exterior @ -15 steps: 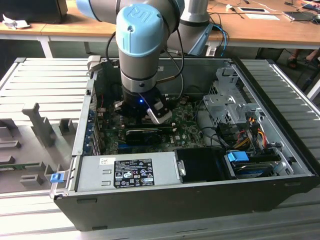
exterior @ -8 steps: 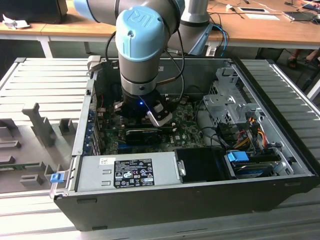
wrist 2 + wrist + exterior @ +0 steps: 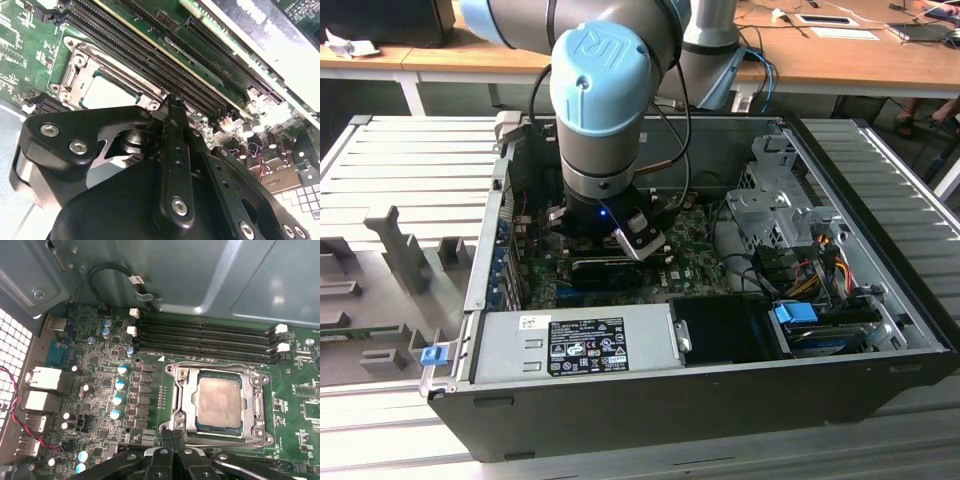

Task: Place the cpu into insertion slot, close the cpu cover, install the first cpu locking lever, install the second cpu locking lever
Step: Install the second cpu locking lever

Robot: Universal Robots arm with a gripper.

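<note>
Silvery cpu cover (image 3: 218, 405) over cpu (image 3: 220, 401), black memory slots (image 3: 205, 340) beside, gripper (image 3: 173, 437) at its edge

Evenly lit from overhead — dim inside the computer case (image 3: 700, 390). Glare on the cpu (image 3: 107, 92) in the second wrist view — blurred black linkage up close.

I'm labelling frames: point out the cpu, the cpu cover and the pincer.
cpu (image 3: 220, 400), first wrist view, middle of its pale metal face.
cpu cover (image 3: 182, 400), first wrist view, one side bar of the silvery frame.
pincer (image 3: 173, 436), first wrist view, between the closed fingertips.
</note>
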